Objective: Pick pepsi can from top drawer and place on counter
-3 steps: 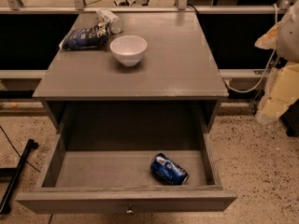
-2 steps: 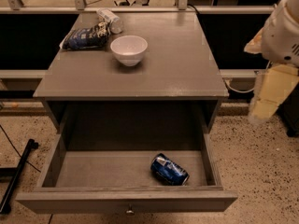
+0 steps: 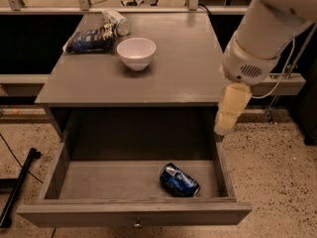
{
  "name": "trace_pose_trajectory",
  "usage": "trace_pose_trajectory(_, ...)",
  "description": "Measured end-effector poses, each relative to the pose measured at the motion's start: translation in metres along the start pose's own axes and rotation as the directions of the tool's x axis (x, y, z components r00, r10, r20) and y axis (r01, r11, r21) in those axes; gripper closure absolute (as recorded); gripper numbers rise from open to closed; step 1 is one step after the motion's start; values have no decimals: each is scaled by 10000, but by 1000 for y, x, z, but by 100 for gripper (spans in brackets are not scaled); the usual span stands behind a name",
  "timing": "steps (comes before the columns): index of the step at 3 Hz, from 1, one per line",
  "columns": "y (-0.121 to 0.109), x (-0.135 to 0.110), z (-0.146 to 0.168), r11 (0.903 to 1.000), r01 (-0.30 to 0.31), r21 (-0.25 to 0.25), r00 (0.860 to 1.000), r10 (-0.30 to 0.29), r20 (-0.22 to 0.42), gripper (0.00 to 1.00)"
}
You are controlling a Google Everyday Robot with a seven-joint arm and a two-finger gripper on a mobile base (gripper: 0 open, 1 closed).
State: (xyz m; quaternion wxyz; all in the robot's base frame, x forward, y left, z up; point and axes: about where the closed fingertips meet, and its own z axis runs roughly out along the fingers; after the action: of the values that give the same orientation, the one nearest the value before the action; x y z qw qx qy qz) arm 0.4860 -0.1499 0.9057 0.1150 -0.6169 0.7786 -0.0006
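The pepsi can (image 3: 179, 180) lies on its side in the open top drawer (image 3: 133, 213), near the front right corner. The drawer is pulled fully out under the grey counter (image 3: 188, 73). My gripper (image 3: 225, 125) hangs from the white arm at the right, above the drawer's back right corner and beside the counter's front right edge. It is well above and behind the can and does not touch it.
On the counter stand a white bowl (image 3: 136, 52), a dark blue snack bag (image 3: 89, 38) and a small whitish container (image 3: 116, 21) at the back left. A black bar (image 3: 17, 190) lies on the speckled floor at the left. A railing runs behind the counter.
My arm has moved left and down from the right edge of the view, bringing the gripper over the drawer's right side. The can, bowl and drawer have not moved.
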Motion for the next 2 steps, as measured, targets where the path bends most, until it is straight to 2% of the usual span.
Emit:
trace_pose_trajectory(1,6,-7,40,9968,-775,-186,9950,785,620,18)
trace_pose_trajectory(2,18,-5,73,9920,-1200,-385,9888,1228,844,30)
